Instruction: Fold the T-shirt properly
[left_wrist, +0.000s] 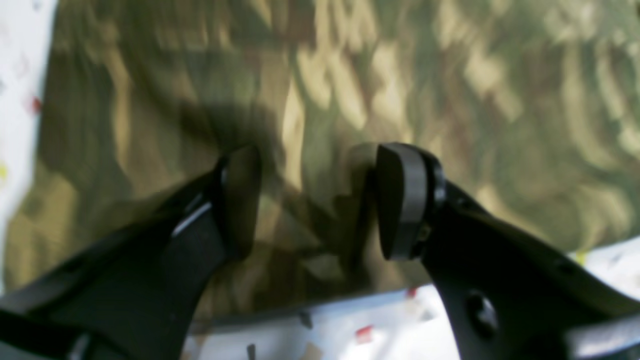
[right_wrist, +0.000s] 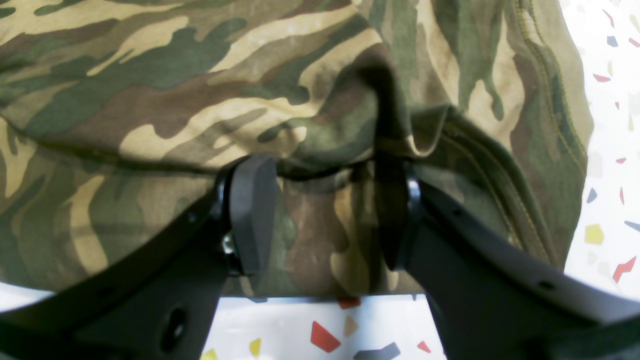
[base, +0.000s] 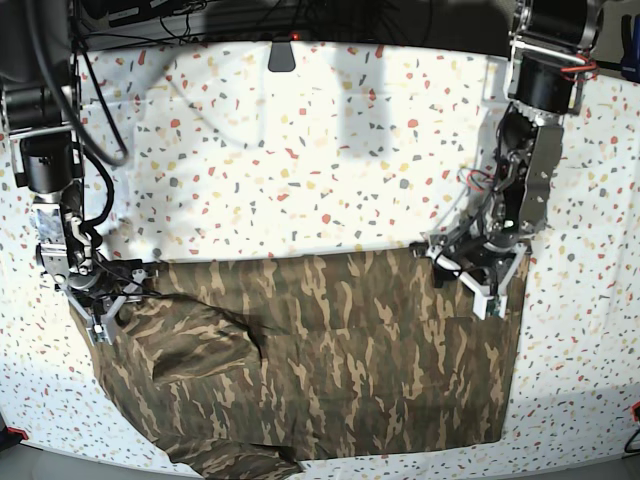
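Observation:
The camouflage T-shirt (base: 340, 350) lies spread on the speckled table, rumpled at its left side. My left gripper (base: 470, 275) hovers at the shirt's far right corner. In the left wrist view, blurred, the left gripper (left_wrist: 320, 160) is open over the T-shirt (left_wrist: 400, 75) with only flat cloth under the gap. My right gripper (base: 105, 305) sits at the far left corner. Up close, the right gripper (right_wrist: 322, 170) is open, and a raised fold of the T-shirt (right_wrist: 150, 100) bunches against its right finger (right_wrist: 395, 210), near a stitched hem.
The white terrazzo table (base: 300, 150) extends behind the shirt. Cables and a small black fitting (base: 283, 55) run along the back edge. The shirt's lower left part reaches the table's front edge (base: 240, 465). A strip of bare table (right_wrist: 610, 150) lies left of the right gripper.

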